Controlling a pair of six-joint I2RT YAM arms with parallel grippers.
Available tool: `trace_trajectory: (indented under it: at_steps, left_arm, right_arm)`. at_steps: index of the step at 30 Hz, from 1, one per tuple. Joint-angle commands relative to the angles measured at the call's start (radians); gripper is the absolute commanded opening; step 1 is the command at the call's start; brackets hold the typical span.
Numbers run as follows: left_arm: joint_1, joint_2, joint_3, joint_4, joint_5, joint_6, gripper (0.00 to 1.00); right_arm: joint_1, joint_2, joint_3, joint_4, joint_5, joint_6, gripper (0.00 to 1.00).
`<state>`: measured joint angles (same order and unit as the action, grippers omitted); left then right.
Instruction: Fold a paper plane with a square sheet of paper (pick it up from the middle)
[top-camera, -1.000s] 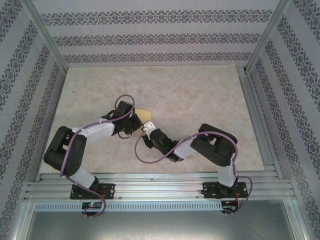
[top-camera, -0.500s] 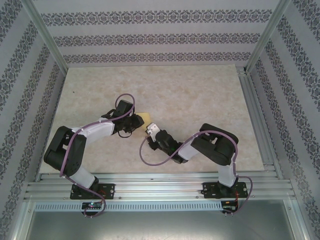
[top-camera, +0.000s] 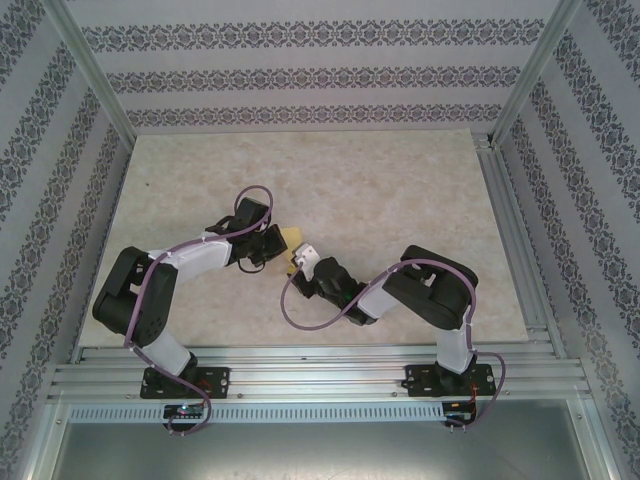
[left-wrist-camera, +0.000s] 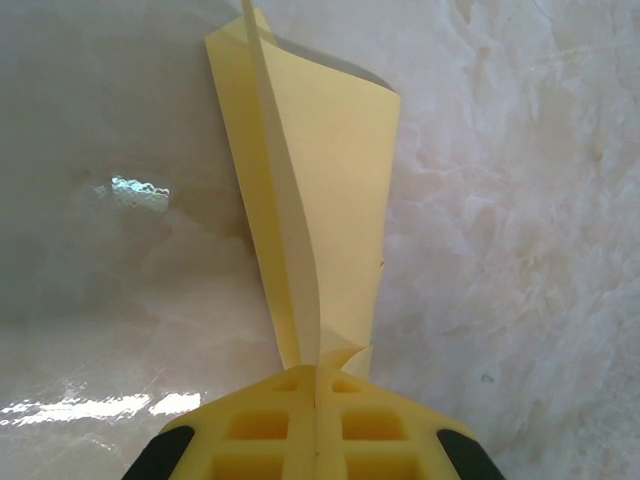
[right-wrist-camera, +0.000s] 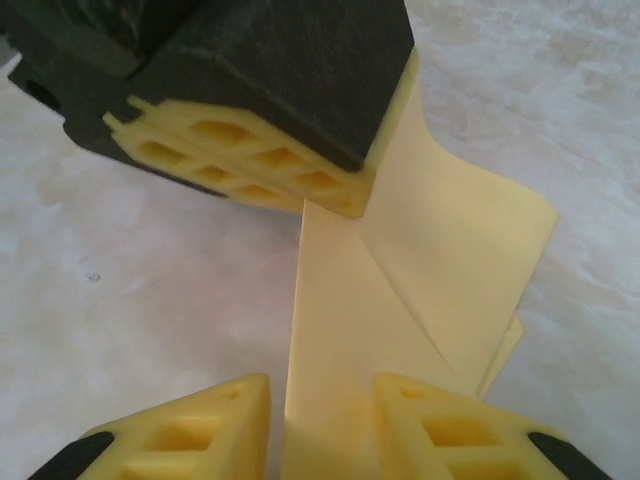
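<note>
Left wrist: folded, upright yellow paper (left-wrist-camera: 340, 200)

- The square sheet of paper (left-wrist-camera: 340, 200): plain pale yellow.
- The table (top-camera: 400, 190): beige, marble pattern.
- The walls (top-camera: 300, 75): white, dark flower stripes.
- The left hand (left-wrist-camera: 316, 385): black, yellow pads (right-wrist-camera: 250, 160).

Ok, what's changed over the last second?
The left gripper edged right toward the right gripper and is shut on the paper. The right gripper shifted slightly right, jaws open astride the paper. Less paper shows from above. Table unchanged.
</note>
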<state>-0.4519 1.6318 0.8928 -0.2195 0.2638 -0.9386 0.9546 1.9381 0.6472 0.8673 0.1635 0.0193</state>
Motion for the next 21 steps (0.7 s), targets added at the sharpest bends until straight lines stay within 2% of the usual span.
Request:
trace_trajectory:
  at_steps: [1,14,21]
  left_arm:
    - [0.006,-0.012,0.022,-0.026,0.028,0.015,0.05]
    - [0.005,-0.020,0.030,-0.034,0.034,0.014,0.06]
    - [0.006,-0.019,0.038,-0.043,0.035,0.017,0.10]
  right_arm:
    - [-0.016,0.007,0.037,0.024,0.020,-0.006,0.34]
    - [-0.037,0.059,0.083,0.009,-0.008,0.007,0.30]
    - [-0.041,0.071,0.080,0.017,-0.023,0.011,0.24]
